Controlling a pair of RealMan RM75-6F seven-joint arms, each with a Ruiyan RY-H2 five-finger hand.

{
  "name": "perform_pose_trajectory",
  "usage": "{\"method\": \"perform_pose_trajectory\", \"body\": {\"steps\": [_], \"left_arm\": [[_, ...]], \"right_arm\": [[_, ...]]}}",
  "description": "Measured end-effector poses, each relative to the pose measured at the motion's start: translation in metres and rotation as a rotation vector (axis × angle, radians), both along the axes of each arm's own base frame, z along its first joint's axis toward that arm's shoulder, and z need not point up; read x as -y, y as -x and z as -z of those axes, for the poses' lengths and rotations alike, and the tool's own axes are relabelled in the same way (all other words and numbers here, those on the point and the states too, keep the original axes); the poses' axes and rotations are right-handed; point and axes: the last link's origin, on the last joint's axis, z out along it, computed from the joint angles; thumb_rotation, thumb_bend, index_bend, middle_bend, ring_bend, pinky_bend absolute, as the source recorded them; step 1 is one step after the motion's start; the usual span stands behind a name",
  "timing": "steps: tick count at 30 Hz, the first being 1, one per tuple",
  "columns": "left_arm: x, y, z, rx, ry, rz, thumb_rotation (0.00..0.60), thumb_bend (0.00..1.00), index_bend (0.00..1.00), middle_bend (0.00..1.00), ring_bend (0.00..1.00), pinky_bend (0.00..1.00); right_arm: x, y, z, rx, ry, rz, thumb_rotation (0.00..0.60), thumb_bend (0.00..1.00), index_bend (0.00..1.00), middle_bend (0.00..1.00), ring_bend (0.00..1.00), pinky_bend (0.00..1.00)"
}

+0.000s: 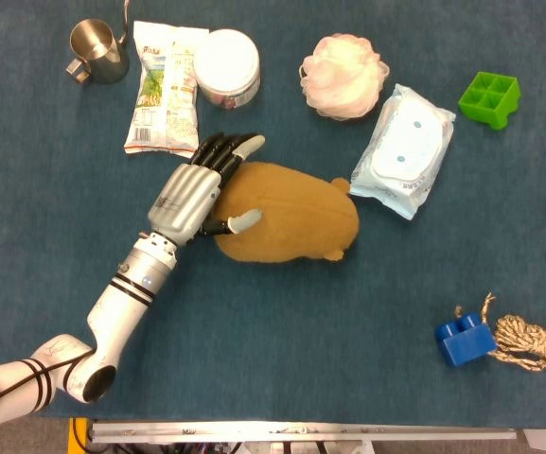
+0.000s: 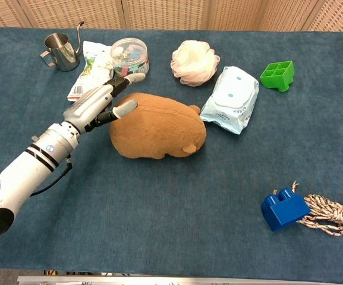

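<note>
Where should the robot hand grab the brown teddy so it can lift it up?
Probably around the plush toy at its rounded back end, coming from the left, where the left hand already touches it. That end is soft, bulging and free; the wipes pack crowds the other end.

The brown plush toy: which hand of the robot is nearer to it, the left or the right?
Left. The left hand rests against the brown plush toy at its left end, thumb on top. The right hand shows in neither view.
</note>
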Motion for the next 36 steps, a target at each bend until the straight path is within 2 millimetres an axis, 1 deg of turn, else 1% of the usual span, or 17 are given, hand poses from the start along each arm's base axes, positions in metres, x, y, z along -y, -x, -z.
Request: {"method": "perform_pose_trajectory", "body": {"steps": [5,9,19,24,28,36], "left_arm": [[0.001,-0.011,-0.007,0.045,-0.009,0.000,0.015,0.04,0.04,0.09,0.07,0.01],[0.005,-0.016,-0.007,0.036,-0.025,0.011,0.016,0.04,0.04,0.09,0.07,0.01],[0.023,-0.022,0.012,-0.024,-0.029,0.048,0.016,0.04,0.04,0.09,0.07,0.01],[0.023,-0.021,0.019,-0.040,-0.028,0.043,0.013,0.04,0.04,0.09,0.07,0.01],[0.018,-0.015,0.023,-0.062,-0.043,0.030,0.014,0.04,0.04,0.09,0.07,0.01],[0.007,-0.002,0.020,-0.066,-0.073,-0.018,0.013,0.04,0.04,0.09,0.07,0.01]], "right_arm": [[-0.001,-0.001,0.000,0.000,0.002,-0.002,0.600,0.07,0.35,0.36,0.22,0.25],[-0.002,0.000,-0.001,0.000,0.003,0.000,0.600,0.07,0.35,0.36,0.22,0.25],[-0.004,0.001,-0.001,-0.002,0.000,0.009,0.600,0.07,0.35,0.36,0.22,0.25],[-0.003,0.002,-0.001,-0.001,-0.001,0.014,0.600,0.07,0.35,0.36,0.22,0.25],[-0.003,0.003,-0.001,0.001,-0.001,0.017,0.600,0.07,0.35,0.36,0.22,0.25],[-0.004,0.004,0.000,0.005,-0.001,0.021,0.600,0.07,0.35,0.36,0.22,0.25]]}}
